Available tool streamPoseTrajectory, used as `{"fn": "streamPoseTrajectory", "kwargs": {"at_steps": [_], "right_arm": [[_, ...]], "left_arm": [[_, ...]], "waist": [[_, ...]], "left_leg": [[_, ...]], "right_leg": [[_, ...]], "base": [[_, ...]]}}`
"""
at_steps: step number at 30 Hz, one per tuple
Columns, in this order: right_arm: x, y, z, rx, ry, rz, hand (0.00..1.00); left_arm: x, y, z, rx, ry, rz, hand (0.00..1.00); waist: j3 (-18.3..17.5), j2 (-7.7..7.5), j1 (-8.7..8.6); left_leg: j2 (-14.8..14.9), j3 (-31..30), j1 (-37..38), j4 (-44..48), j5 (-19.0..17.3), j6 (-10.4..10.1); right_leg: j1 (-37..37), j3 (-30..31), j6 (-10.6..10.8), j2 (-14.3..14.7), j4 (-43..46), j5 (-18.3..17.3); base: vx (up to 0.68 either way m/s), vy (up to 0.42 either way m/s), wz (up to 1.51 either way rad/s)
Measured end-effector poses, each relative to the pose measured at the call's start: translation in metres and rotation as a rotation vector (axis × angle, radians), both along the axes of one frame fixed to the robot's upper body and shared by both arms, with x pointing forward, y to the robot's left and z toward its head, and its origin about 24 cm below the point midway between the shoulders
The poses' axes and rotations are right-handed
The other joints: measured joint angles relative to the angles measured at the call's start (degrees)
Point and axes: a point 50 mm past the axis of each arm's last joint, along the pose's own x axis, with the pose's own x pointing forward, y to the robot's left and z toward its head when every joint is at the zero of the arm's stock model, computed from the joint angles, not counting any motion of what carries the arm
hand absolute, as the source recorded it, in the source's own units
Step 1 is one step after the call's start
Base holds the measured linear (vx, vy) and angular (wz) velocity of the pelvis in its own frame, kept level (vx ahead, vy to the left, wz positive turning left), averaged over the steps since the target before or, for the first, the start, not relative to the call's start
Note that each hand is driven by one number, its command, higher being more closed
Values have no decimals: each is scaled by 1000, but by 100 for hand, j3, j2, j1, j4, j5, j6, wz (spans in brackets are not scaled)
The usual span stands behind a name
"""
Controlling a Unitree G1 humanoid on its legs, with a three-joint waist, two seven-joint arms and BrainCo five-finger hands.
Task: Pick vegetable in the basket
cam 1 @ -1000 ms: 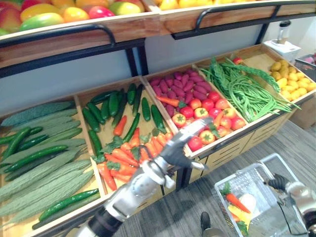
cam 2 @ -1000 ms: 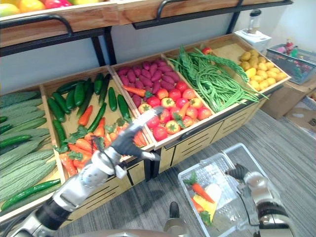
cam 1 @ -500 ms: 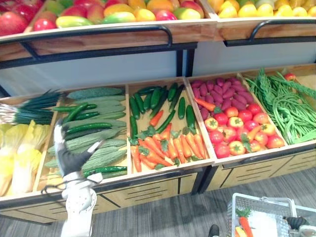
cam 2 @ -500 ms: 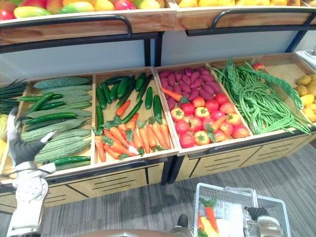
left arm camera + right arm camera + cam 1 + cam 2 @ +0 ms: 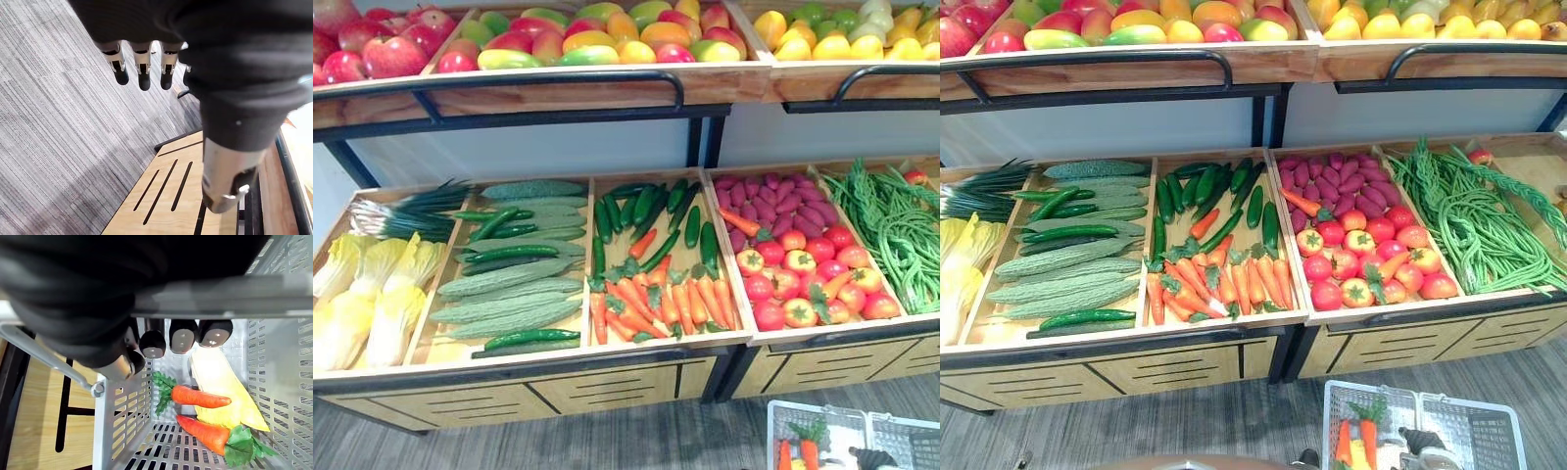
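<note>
White basket part-filled: two carrots inside.
Right hand gripped its handle; left hand hung slack, empty; more picking likely remained.

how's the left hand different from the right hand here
The left hand hangs open and empty over the grey floor; the right hand is curled round the handle of the basket. The left hand is beside the wooden stand, the right hand above carrots in the basket. Both are silver-fingered and dark-tipped.
</note>
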Motion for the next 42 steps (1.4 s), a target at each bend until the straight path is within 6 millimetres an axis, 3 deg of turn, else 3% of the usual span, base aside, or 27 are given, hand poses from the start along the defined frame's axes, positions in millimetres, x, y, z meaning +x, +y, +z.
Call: {"fn": "streamPoseTrajectory", "kwargs": {"at_steps": [1, 4, 7, 13, 16, 18, 20, 22, 23, 24, 25, 26, 27, 28, 29, 30, 31, 32, 33, 34, 35, 36, 39, 42], "right_arm": [[0, 1, -1, 1, -1, 0, 100], [-5, 12, -6, -1, -8, 3, 100], [-15, 25, -15, 31, 21, -11, 100], [-26, 35, -22, 41, 61, -9, 100], [-28, 35, -22, 30, 61, -27, 100], [-28, 37, -22, 17, 58, -35, 100], [-29, 43, -24, 22, 40, -61, 100], [-25, 52, -25, 36, -5, -78, 100], [-23, 60, -27, 53, -23, -70, 100], [-17, 65, -26, 61, -45, -45, 100], [-11, 68, -25, 63, -60, -31, 100], [-1, 70, -23, 63, -92, -6, 100], [-1, 70, -23, 65, -91, -8, 100], [-3, 69, -23, 64, -82, -3, 100], [2, 71, -23, 65, -93, 9, 100], [8, 74, -22, 68, -107, 32, 100], [24, 80, -20, 73, -157, 65, 100], [23, 84, -22, 85, -146, 60, 100], [19, 85, -24, 84, -128, 44, 100], [5, 87, -29, 95, -85, 24, 100], [3, 89, -30, 99, -77, 19, 100], [3, 91, -31, 104, -78, 18, 100], [2, 95, -32, 112, -79, 12, 100], [-23, 97, -37, 122, -16, -14, 100]], "left_arm": [[-4, -3, -3, -15, 23, -6, 0], [-15, -33, -26, -287, 77, -151, 0], [-11, -66, -38, -496, 32, -293, 0], [0, -72, -39, -566, -12, -427, 0], [3, -75, -40, -582, -17, -463, 0], [9, -81, -40, -607, -40, -486, 0], [20, -80, -40, -608, -63, -505, 0], [26, -73, -38, -591, -66, -516, 0], [27, -66, -36, -580, -54, -516, 0], [29, -62, -35, -574, -46, -527, 0], [25, -63, -36, -579, -37, -522, 0], [27, -61, -35, -573, -36, -535, 0], [31, -59, -33, -560, -40, -553, 0], [30, -57, -32, -557, -42, -556, 0], [30, -54, -31, -552, -43, -549, 0], [27, -54, -32, -561, -36, -540, 0], [31, -59, -33, -583, -49, -535, 0], [31, -59, -33, -580, -53, -533, 0], [33, -60, -33, -576, -56, -536, 0], [39, -62, -33, -580, -59, -557, 0], [42, -63, -33, -582, -68, -560, 0], [43, -63, -33, -581, -74, -553, 0], [50, -63, -32, -581, -95, -546, 0], [61, -68, -31, -592, -136, -541, 0]], "waist": [[2, 4, -19], [8, -6, -65], [13, -42, -69], [39, -27, -76], [99, 39, -59], [295, 136, -72], [430, 72, -96], [531, -78, -78], [582, -148, -82], [609, -177, -78], [591, -59, -40], [711, -66, -109], [736, -93, -166], [742, -175, -175], [726, -301, -177], [731, -310, -179], [789, -169, 9], [784, -257, 20], [762, -317, -56], [756, -291, -87], [750, -300, -49], [745, -306, -37], [736, -265, -94], [724, -252, -234]], "left_leg": [[0, 28, 36, -32, 6, -3], [3, 156, 113, -80, 4, -9], [5, 212, 173, -130, 4, -10], [62, 464, 321, -132, -57, -61], [218, 658, 274, 373, -397, -81], [463, 792, 150, 1094, -803, -70], [529, 849, 61, 1463, -982, -39], [554, 1067, 41, 1591, -1060, 24], [583, 1307, 33, 1621, -1094, 57], [661, 1709, 30, 1597, -1071, 101], [783, 1972, 33, 1550, -1016, 176], [870, 2246, 33, 1445, -924, 207], [864, 2434, 105, 1271, -808, 211], [824, 2819, 249, 1289, -722, 209], [811, 2935, 215, 1468, -725, 220], [849, 3011, 110, 1619, -679, 300], [619, 2904, -108, 634, -276, 524], [494, 3213, 43, 474, -197, 436], [420, 3337, 77, 429, -143, 472], [417, 3555, 106, 462, -148, 481], [428, 3771, 83, 483, -139, 466], [458, 3945, 53, 496, -121, 445], [591, 4498, -12, 465, 51, 352], [677, 4599, -37, 462, 216, 255]], "right_leg": [[4, 30, 1, 5, 0, -1], [-20, 152, 22, 24, 0, -2], [-14, 208, 22, 35, 0, -2], [-29, 430, 65, 114, 2, -45], [-6, 604, 74, 223, 39, -125], [-146, 804, 83, 317, 524, -305], [-422, 969, 121, 299, 1073, -386], [-691, 1212, 126, 285, 1329, -306], [-884, 1343, 116, 337, 1364, -63], [-1072, 1431, 76, 504, 1085, 587], [-1125, 1390, 67, 561, 963, 740], [-1332, 748, -400, 537, 1889, 190], [-1443, 162, -723, 366, 2815, -456], [-1424, -533, -918, 140, 3753, -887], [-1530, -771, -1133, 162, 3719, -740], [-1570, -979, -1511, 202, 3571, -512], [-1484, -908, -1594, 489, 3239, -790], [-1464, -1120, -1456, 178, 3985, -1267], [-1325, -1200, -1238, -22, 4371, -1566], [-735, -1276, -936, -290, 4409, -1901], [-485, -1270, -790, -373, 4035, -1924], [-407, -1229, -609, -313, 3700, -1933], [-364, -1052, -542, 192, 2636, -1950], [-122, -1018, -454, 514, 1835, -1897]], "base": [[2, 3, -14], [10, 9, -19], [4, 5, -9], [2, -4, -20], [6, -14, -37], [-19, 9, -38], [-54, 73, -39], [-94, 95, -64], [-173, 95, -109], [-210, 99, -129], [-226, 110, -134], [-196, 79, -104], [-108, 94, -134], [-33, 64, -137], [-38, 49, -159], [-341, -4, -231], [-391, -4, -225], [-314, -4, -196], [-21, -51, -96], [29, -77, -101], [11, -118, -116], [-38, -147, -127], [-68, -211, -103], [-60, -242, -27]]}}
